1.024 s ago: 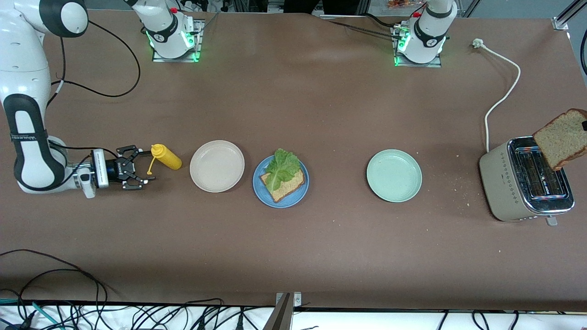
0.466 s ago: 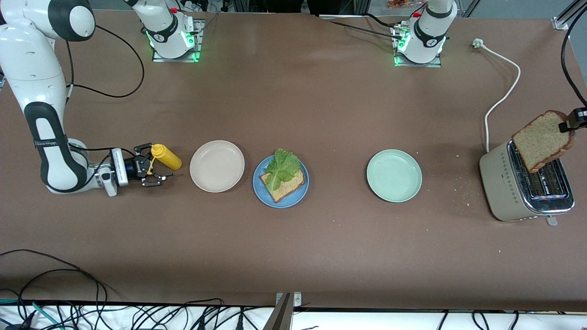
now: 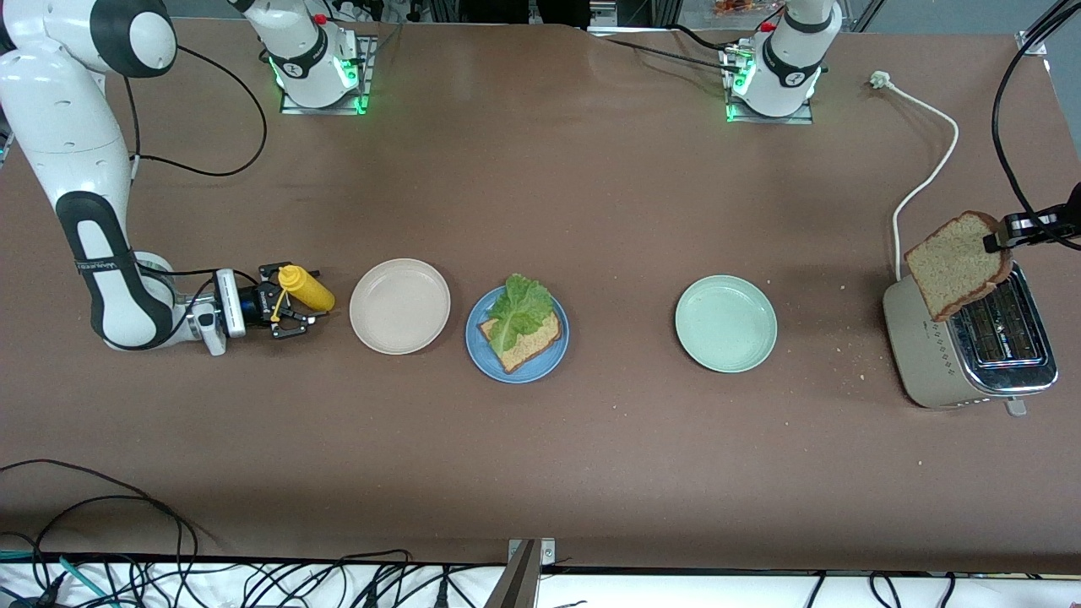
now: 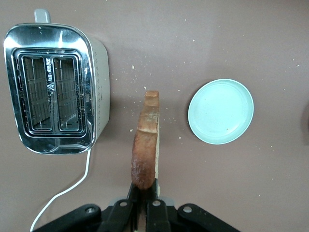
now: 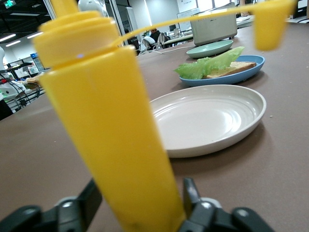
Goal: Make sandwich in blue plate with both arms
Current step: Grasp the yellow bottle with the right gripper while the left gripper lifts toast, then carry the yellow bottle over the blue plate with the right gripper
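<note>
Three plates sit in a row across the middle of the table (image 3: 540, 473). The blue plate (image 3: 517, 368) lies nearest the front edge, carrying one bread slice (image 3: 528, 342) with a lettuce leaf (image 3: 518, 308) on it. The beige plate (image 3: 399, 306) lies toward the right arm's end, the pale green plate (image 3: 725, 323) toward the left arm's end. Just beside the beige plate, the yellow squeeze bottle (image 3: 306, 288) stands between the fingers of the right gripper (image 3: 283, 311), which sit around it; I cannot tell whether they grip it. At the left arm's end, the left gripper (image 3: 996, 243) is clamped on a second bread slice (image 3: 957, 265), held on edge high above the table, beside the toaster (image 3: 971, 346) on the green plate's side. The toaster's white cord (image 3: 925, 181) runs toward the back edge.
</note>
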`<state>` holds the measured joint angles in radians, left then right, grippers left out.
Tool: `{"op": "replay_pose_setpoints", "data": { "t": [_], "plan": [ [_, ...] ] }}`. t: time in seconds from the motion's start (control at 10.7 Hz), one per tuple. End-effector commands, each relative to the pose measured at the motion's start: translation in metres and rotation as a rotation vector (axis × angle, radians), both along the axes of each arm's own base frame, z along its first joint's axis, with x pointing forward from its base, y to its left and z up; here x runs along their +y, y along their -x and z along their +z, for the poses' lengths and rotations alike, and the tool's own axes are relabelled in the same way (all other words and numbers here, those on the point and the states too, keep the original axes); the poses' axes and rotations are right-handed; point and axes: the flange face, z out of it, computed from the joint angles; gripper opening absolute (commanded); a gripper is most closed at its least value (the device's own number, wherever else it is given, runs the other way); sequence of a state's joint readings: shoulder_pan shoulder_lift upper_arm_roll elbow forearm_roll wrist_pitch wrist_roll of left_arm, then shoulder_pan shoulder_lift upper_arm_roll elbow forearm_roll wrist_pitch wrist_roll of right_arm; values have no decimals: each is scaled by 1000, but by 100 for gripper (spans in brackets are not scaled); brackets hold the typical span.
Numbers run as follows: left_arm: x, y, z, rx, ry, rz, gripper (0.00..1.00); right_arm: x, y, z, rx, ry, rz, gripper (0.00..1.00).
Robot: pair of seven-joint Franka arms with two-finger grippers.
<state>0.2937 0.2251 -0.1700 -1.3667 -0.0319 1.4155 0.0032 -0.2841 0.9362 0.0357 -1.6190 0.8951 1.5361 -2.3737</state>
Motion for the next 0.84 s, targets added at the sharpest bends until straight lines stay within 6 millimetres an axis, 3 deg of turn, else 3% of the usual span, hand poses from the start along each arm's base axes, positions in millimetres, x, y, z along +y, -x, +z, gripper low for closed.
{"op": "replay_pose_setpoints", "data": {
  "t": [0.0,0.09,0.28,0.47,0.75],
  "plan": [
    [-9,-3,-3,1,-1,40,0,4,-5,6,-32,3,-16,8],
    [-9,-3,-3,1,-1,40,0,3,-9,9,-42,21,-21,0],
    [-8,-4,-5,4,0,40,0,8,-23,33,-41,110,10,0],
    [-7,-4,-7,7,0,43,0,9,-38,87,36,344,41,0],
    [-7,-4,-7,7,-1,43,0,37,-58,174,174,717,-11,0]
  ]
}}
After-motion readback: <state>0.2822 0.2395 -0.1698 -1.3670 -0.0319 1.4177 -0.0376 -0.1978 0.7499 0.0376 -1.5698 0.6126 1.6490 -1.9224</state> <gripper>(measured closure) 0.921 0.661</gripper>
